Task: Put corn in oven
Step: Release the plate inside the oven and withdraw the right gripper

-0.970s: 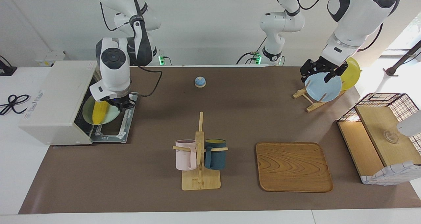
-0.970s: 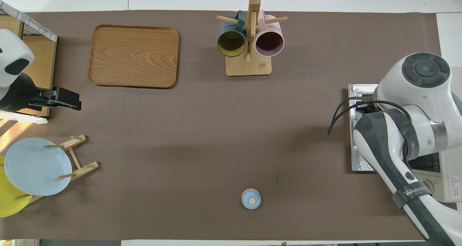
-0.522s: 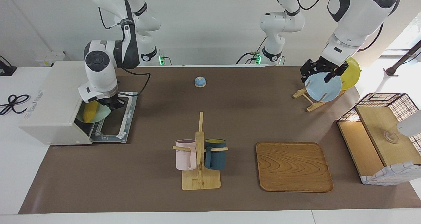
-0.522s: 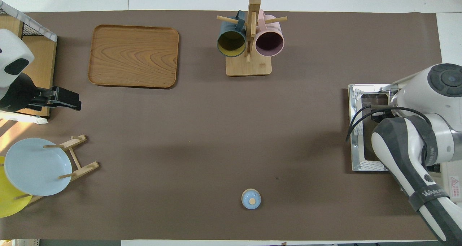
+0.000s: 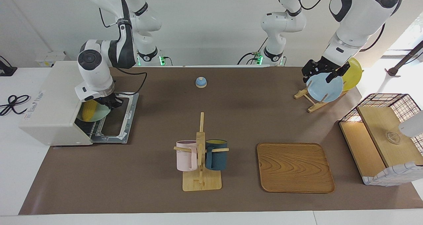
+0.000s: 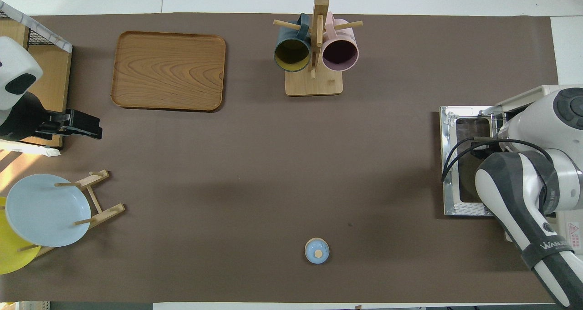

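Cloth [image 5: 238, 119] of plain brown covers the long table. Nearest the robots on it stands a small round blue call bell [image 5: 201, 82] with a tan button, about midway between the two arms. Toward the left arm's end a low wooden plate rack [image 5: 314, 106] holds a pale blue plate [image 5: 325, 88] and a round yellow plate [image 5: 353, 74] on edge. The left gripper [image 5: 323, 73] hangs in the air with its fingers spread and nothing between them; from overhead it is over the strip of table between the rack and the crate. Toward the right arm's end stands the boxy cream-white toaster oven [image 5: 49, 102], its dark glass door [image 5: 122, 119] dropped flat onto the cloth. The bright yellow corn cob [image 5: 88, 111] lies on a pale green plate [image 5: 102, 113] in the oven's mouth, on the wire rack, mostly under the oven's roof. The right gripper [image 5: 111, 102] is low over the open door at that plate's outer rim; whether it is clamped on the rim or free of it I cannot tell. Farther from the robots, a wooden mug tree [image 5: 200, 172] carries a pink mug [image 5: 185, 160] and a dark blue mug [image 5: 216, 159]. Beside it, toward the left arm's end, lies a rounded rectangular wooden tray [image 5: 295, 167], then a wire-framed wooden crate [image 5: 383, 139] at the table's end.
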You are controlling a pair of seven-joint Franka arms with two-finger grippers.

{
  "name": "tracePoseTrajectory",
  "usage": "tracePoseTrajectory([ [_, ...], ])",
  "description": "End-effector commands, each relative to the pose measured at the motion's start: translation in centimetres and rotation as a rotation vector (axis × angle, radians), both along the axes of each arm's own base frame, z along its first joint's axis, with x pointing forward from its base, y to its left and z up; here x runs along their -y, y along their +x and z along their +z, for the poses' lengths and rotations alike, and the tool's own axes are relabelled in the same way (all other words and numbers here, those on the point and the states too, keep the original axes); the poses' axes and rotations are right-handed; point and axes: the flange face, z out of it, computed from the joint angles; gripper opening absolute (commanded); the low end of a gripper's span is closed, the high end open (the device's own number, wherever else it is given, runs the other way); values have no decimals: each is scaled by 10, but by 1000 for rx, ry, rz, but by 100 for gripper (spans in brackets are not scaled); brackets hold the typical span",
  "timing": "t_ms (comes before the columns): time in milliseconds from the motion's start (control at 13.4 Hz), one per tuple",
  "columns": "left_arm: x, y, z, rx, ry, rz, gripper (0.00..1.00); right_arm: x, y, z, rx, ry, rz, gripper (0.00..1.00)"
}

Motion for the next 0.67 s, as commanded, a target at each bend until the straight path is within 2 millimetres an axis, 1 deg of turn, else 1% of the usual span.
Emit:
tracePoseTrajectory([
  [0,-3,-3,0,8,20,-7,100,6,-8,-3,12,33,33,20],
  [75,-3,-3,0,8,20,-7,100,7,-8,-3,13,34,32,25],
  [149,-3,-3,0,8,20,-7,100,13,-8,-4,13,34,26,26],
  [299,-3,-3,0,8,20,-7,100,13,-6,-1,22,35,34,33],
  [373,-3,-3,0,8,20,-7,100,11,-3,1,23,34,38,34],
  [522,-3,-3,0,8,20,-7,100,2,9,18,18,30,47,35],
  [597,-3,-3,0,8,20,-7,100,-10,16,30,24,56,42,35],
])
